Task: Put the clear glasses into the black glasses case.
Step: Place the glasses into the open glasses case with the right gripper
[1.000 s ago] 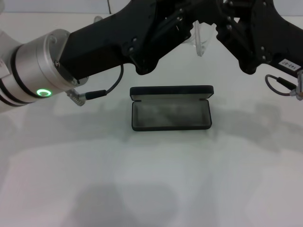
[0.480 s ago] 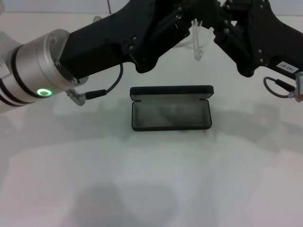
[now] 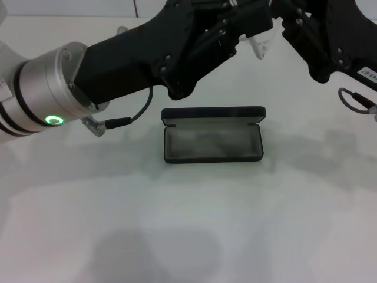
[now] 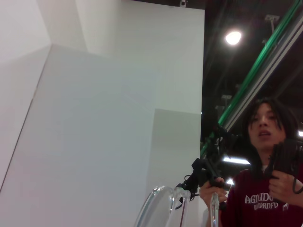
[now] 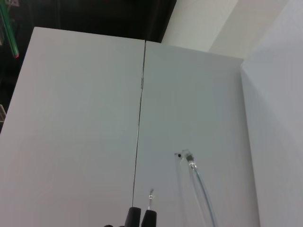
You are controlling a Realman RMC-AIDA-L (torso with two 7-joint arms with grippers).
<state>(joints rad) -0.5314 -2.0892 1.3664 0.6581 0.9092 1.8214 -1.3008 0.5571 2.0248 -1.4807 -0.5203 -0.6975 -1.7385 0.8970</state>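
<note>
The clear glasses (image 3: pixel 260 46) hang in the air beyond the case, between my two black grippers at the top of the head view. My left gripper (image 3: pixel 247 26) is shut on them; in the left wrist view their curved lens (image 4: pixel 161 208) shows close up. My right gripper (image 3: pixel 278 23) meets them from the right. The right wrist view shows its fingertips (image 5: pixel 134 215) pressed together on a thin clear piece, with a temple arm (image 5: pixel 199 189) beside them. The black glasses case (image 3: pixel 212 141) lies open on the white table, its grey lining bare and its lid (image 3: pixel 213 113) standing at the back.
The left arm's silver link with a green ring light (image 3: pixel 54 120) and a dangling cable (image 3: pixel 112 122) hang left of the case. Another cable loop (image 3: pixel 353 103) hangs on the right. A person (image 4: pixel 265 179) stands beyond the table in the left wrist view.
Both grippers and the glasses have shifted a little to the right. The case has not moved.
</note>
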